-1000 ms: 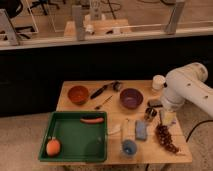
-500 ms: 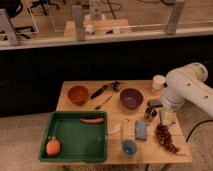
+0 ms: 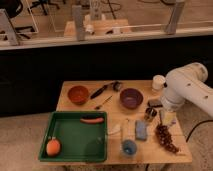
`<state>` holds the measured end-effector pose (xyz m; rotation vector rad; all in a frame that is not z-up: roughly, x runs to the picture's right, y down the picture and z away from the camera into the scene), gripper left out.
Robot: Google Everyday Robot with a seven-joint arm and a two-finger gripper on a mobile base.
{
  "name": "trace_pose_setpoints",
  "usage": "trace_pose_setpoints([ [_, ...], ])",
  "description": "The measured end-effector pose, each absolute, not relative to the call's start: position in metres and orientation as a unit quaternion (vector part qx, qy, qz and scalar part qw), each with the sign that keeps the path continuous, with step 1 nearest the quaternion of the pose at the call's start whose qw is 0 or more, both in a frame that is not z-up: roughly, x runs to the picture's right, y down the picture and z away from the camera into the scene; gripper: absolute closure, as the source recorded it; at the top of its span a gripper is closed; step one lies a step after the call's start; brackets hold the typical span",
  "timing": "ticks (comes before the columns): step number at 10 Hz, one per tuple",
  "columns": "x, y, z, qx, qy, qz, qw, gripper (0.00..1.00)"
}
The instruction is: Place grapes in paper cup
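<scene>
The gripper (image 3: 167, 118) hangs with its fingers spread at the table's (image 3: 112, 112) right edge. The grapes (image 3: 166, 138) lie on the table just at its 6 o'clock. The paper cup (image 3: 158, 82) stands at 12, its inside hidden. At 8, the green tray (image 3: 75, 140) holds a sausage (image 3: 92, 120) and an orange fruit (image 3: 53, 147).

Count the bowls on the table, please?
2: the orange bowl back left, the purple bowl back middle. The gripper hangs above the grapes; its arm could hide another.
</scene>
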<state>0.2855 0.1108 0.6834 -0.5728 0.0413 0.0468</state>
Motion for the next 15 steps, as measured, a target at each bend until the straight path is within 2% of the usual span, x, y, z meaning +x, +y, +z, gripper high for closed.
trace_pose_setpoints([
  [3, 0.287, 0.113, 0.685, -0.285, 0.022, 0.029, 0.958, 0.20],
  [7, 0.330, 0.163, 0.715, -0.319, 0.044, 0.095, 0.942, 0.20],
  [11, 0.363, 0.194, 0.731, -0.310, 0.036, 0.136, 0.940, 0.20],
  [15, 0.362, 0.211, 0.752, -0.324, 0.020, 0.187, 0.927, 0.20],
])
